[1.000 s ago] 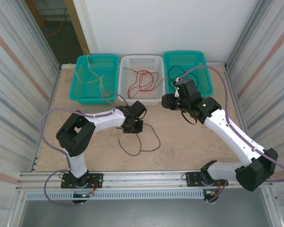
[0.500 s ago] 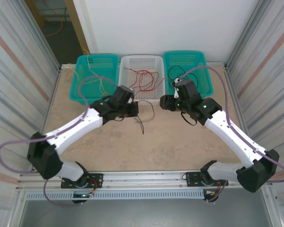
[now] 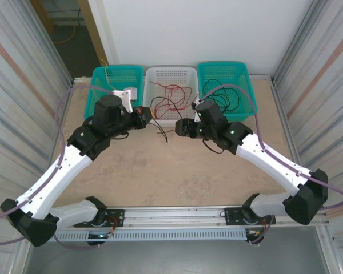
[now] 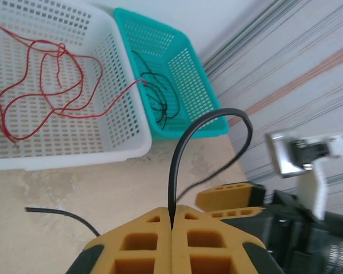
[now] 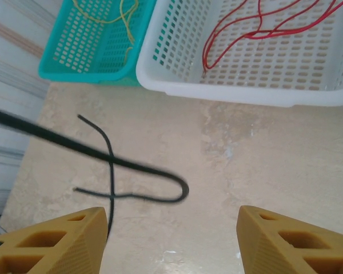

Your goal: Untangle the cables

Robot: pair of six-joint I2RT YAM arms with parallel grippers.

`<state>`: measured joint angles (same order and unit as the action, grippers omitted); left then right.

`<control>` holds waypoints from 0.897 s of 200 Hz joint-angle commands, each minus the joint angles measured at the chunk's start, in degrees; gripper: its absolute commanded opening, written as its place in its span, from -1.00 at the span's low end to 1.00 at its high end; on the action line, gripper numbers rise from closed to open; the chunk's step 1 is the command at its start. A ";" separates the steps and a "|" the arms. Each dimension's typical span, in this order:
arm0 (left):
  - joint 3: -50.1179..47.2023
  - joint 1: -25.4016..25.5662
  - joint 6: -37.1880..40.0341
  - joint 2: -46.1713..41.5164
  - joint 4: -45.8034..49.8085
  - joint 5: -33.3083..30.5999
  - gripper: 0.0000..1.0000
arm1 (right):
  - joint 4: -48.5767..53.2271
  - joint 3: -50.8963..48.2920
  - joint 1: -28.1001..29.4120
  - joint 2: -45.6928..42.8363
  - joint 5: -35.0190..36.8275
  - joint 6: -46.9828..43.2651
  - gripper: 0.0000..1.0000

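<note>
Top view: table [image 3: 177, 171]; along its far edge a left teal basket [image 3: 117, 68] with yellow cable [image 3: 107, 74], a white basket [image 3: 171, 69] with red cable [image 3: 172, 91], and a right teal basket [image 3: 220, 64] with a black coil [image 3: 216, 90]. Left claw [image 3: 146, 117] and right claw [image 3: 180, 127] are near each other before the white basket, with a black cable [image 3: 163, 135] between them. Left wrist: fingers [image 4: 143, 240] pressed together, pinching the black cable, which arches upward. Right wrist: fingers [image 5: 63, 240] spread wide, holding nothing; the black cable crosses itself in the air beyond them. No lettering can be read.
</note>
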<state>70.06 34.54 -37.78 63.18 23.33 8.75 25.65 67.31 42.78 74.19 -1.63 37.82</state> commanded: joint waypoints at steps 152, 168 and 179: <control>-3.97 -4.05 -8.72 -5.70 -9.97 7.55 -1.00 | -15.34 -4.42 3.03 -1.78 7.82 3.89 0.22; -3.97 -4.13 -8.72 -5.61 -9.72 7.71 -1.00 | -15.89 -3.47 3.00 -0.60 7.35 3.60 0.20; -4.01 -4.22 -8.73 -5.74 -9.62 7.71 -1.00 | -15.89 -2.86 2.97 0.28 7.47 3.44 0.19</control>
<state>66.61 31.07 -45.71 58.76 15.92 15.46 11.66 62.35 45.74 72.69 4.60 40.53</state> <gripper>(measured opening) 0.060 0.603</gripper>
